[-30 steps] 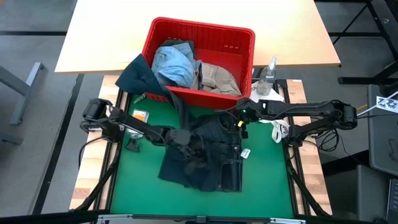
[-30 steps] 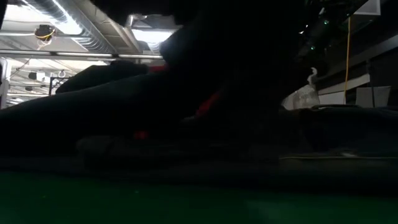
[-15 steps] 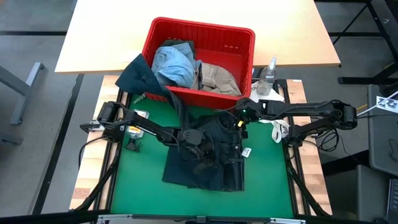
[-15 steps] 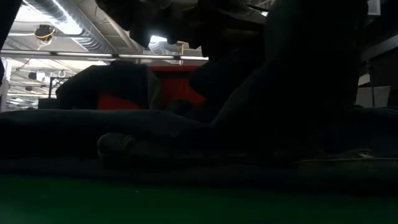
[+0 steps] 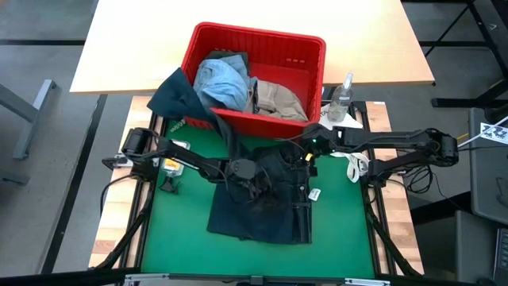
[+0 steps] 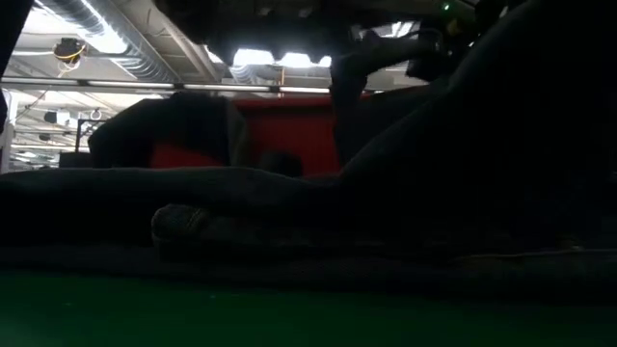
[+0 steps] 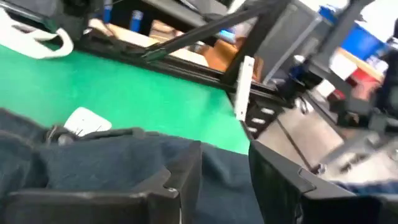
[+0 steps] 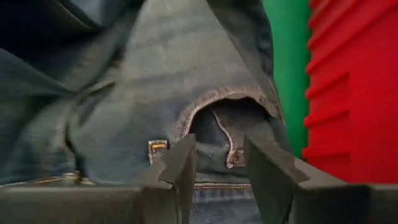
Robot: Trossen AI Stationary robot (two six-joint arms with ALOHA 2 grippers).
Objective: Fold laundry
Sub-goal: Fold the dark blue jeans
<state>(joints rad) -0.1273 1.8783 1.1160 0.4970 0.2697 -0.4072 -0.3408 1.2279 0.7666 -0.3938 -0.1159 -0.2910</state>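
The dark navy jeans (image 5: 260,205) lie folded in the middle of the green mat (image 5: 178,238); in the low view the jeans (image 6: 289,217) fill the foreground. My left gripper (image 5: 254,181) stands open low over their middle, and the left wrist view shows jeans cloth (image 7: 112,162) between its fingers (image 7: 186,180) and green mat beyond. My right gripper (image 5: 306,156) hovers open over the jeans' far right part, above a front pocket (image 8: 227,124). Light blue denim (image 5: 222,79) and a beige khaki piece (image 5: 278,99) lie in the red basket (image 5: 305,48). A dark blue piece (image 5: 176,95) hangs over the basket's left front corner.
The red basket stands at the mat's far edge. A spray bottle (image 5: 343,97) and a small white cloth (image 5: 349,123) sit at the far right. A small orange item (image 5: 178,147) lies at the far left. Bare mat lies left of and nearer than the jeans.
My left gripper has gone toward the table's right edge over the jeans, rolling its wrist. The jeans part that stood raised near it has sunk flat onto the pile, and the bundle's left edge has shifted a little to the right.
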